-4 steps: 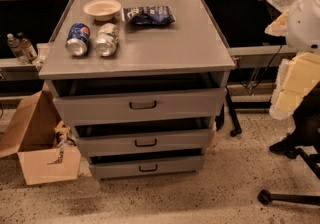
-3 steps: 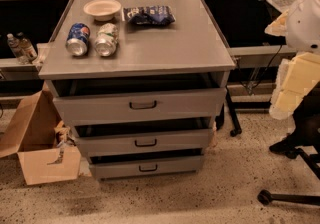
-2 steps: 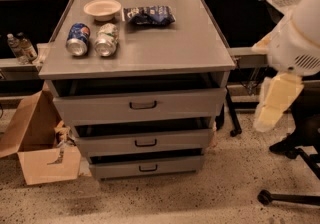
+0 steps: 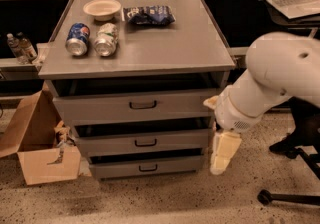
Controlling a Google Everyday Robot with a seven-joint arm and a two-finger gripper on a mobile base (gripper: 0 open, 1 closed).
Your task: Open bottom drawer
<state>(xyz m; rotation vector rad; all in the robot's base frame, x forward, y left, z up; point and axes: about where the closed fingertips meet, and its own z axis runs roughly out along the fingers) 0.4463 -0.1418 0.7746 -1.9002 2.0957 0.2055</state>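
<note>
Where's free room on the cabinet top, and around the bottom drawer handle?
Free: cabinet top right of the silver can and in front of the chip bag, out to the right edge. Crowded: back-left, bowl and blue can. The bottom drawer handle has open floor before it; the claw hangs beside the cabinet's right side.

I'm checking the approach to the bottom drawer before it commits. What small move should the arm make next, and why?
Probably shift the gripper left toward the small dark loop handle on the bottom drawer. The gripper hangs just off the right side of the cabinet, beside the lower drawers and touching no handle, while the handle sits mid-front, well to its left, with nothing on it.
</note>
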